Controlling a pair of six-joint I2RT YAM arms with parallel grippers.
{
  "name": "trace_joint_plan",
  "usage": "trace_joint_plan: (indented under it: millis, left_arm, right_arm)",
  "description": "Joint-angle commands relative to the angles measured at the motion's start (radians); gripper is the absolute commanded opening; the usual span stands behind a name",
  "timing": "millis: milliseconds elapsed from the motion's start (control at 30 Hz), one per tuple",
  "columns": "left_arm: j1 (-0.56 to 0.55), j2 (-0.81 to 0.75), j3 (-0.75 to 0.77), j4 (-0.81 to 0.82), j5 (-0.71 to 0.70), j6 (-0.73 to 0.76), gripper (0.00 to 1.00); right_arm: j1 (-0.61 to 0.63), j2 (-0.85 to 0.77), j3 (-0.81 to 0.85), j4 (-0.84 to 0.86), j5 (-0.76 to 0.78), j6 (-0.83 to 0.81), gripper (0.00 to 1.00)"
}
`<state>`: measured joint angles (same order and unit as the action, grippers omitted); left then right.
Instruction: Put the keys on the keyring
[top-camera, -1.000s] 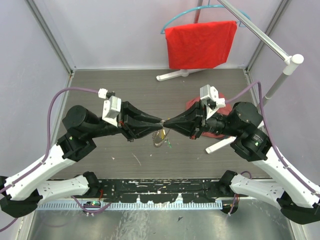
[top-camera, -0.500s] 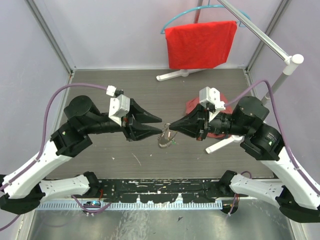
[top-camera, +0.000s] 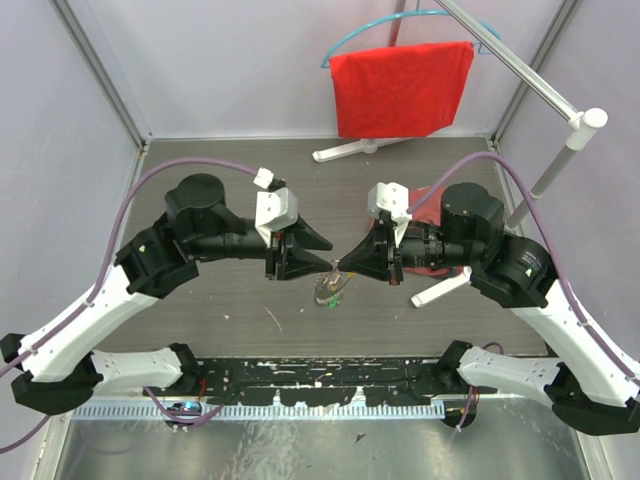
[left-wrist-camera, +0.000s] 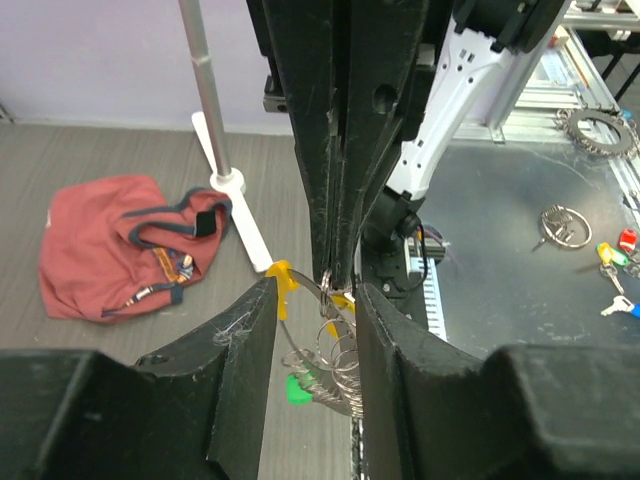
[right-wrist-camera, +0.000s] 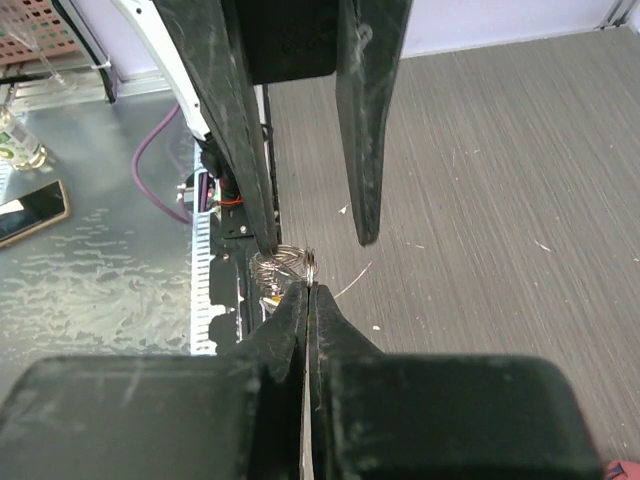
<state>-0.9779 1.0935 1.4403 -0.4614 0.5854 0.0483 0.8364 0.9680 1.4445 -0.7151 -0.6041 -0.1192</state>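
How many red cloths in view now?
2: one red cloth draped over the hanger at the back, one crumpled red garment on the table behind the right arm. Arms may hide more.

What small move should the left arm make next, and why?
Probably close the left gripper gently on the keyring. Its jaws stand open on either side of the hanging coils, just below where the shut right gripper pinches the ring, so a light squeeze looks enough to take hold.
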Motion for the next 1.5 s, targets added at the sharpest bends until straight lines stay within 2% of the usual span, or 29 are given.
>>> trace_joint_plan:
  millis: [0,67,367,467,533,700,867,1000,1167,1200,1267,1333,1467]
  left_arm:
    - [-0.003,0.032,0.047,-0.063,0.035,0.013,0.43]
    - [-0.004,0.045,0.061,-0.08,0.038,0.022,0.42]
    - [-0.003,0.064,0.078,-0.106,0.048,0.036,0.22]
    - [-0.003,0.069,0.08,-0.109,0.057,0.036,0.24]
    - [-0.003,0.073,0.08,-0.11,0.062,0.035,0.31]
    - [-0.003,0.083,0.081,-0.12,0.075,0.035,0.3]
    - [-0.002,0.088,0.083,-0.123,0.081,0.033,0.18]
    - [-0.003,0.09,0.086,-0.123,0.081,0.031,0.0]
    - [-0.002,0.077,0.078,-0.102,0.062,0.021,0.0]
    - [-0.003,0.064,0.063,-0.081,0.052,0.012,0.0]
    - [-0.003,0.028,0.013,-0.005,0.026,-0.016,0.0]
    - [-0.002,-0.02,-0.048,0.095,-0.01,-0.058,0.0]
    - [-0.002,-0.092,-0.151,0.25,-0.064,-0.121,0.0]
  right_arm:
    - [0.001,0.001,0.056,-0.003,-0.012,-0.033,0.01]
    - [-0.001,0.002,0.054,-0.004,-0.015,-0.035,0.01]
    - [0.0,0.006,0.05,-0.007,-0.021,-0.042,0.01]
    - [0.0,0.008,0.05,-0.007,-0.021,-0.044,0.01]
    - [0.0,0.009,0.05,-0.006,-0.019,-0.045,0.01]
    - [0.0,0.012,0.046,0.001,-0.025,-0.041,0.01]
    - [0.0,0.01,0.042,0.008,-0.026,-0.039,0.01]
    - [0.0,0.012,0.038,0.011,-0.024,-0.036,0.01]
    - [0.0,0.002,0.028,0.043,-0.014,-0.007,0.01]
    - [0.0,-0.002,0.026,0.054,-0.01,0.0,0.03]
    - [0.0,-0.02,0.016,0.089,0.017,0.029,0.21]
    - [0.0,-0.051,-0.003,0.14,0.045,0.064,0.33]
    - [0.001,-0.121,-0.066,0.271,0.123,0.159,0.42]
